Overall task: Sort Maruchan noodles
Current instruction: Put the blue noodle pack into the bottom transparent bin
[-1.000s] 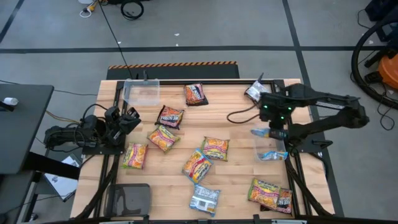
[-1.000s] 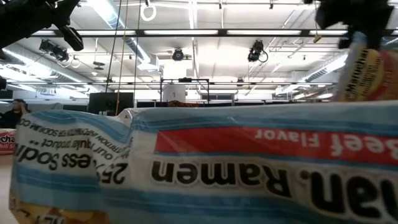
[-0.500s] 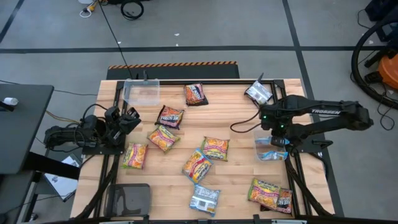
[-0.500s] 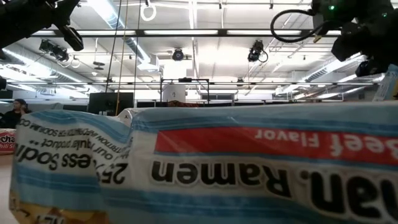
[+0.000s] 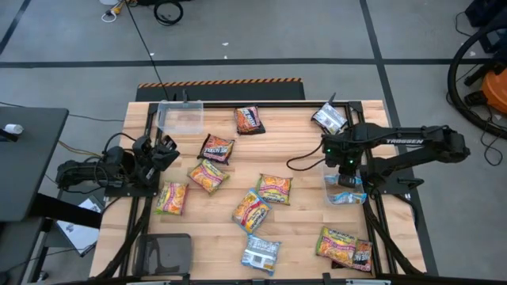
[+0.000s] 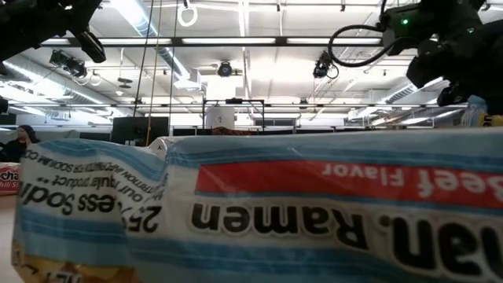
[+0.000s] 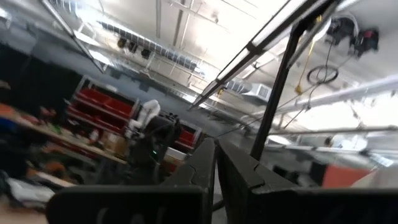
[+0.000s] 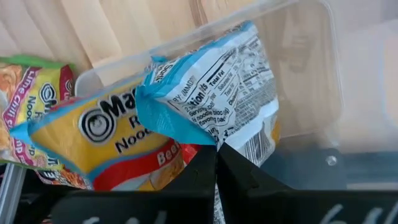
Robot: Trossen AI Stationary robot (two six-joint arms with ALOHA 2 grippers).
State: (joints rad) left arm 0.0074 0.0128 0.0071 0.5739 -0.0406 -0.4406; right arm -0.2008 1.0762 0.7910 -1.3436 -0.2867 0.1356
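Over the clear bin [image 5: 345, 190] at the table's right edge — right gripper [image 8: 216, 163] pinched on a blue packet [image 8: 211, 99], hanging into the bin. Best: lower, part fingers fully, lift straight — avoid dragging it out. Left gripper [image 7: 216, 163] closed, empty, parked left.

2 black jointed arms; the right arm [image 5: 412, 146] bears white "trossen" lettering, a looping black cable [image 5: 305, 158] and green lights.
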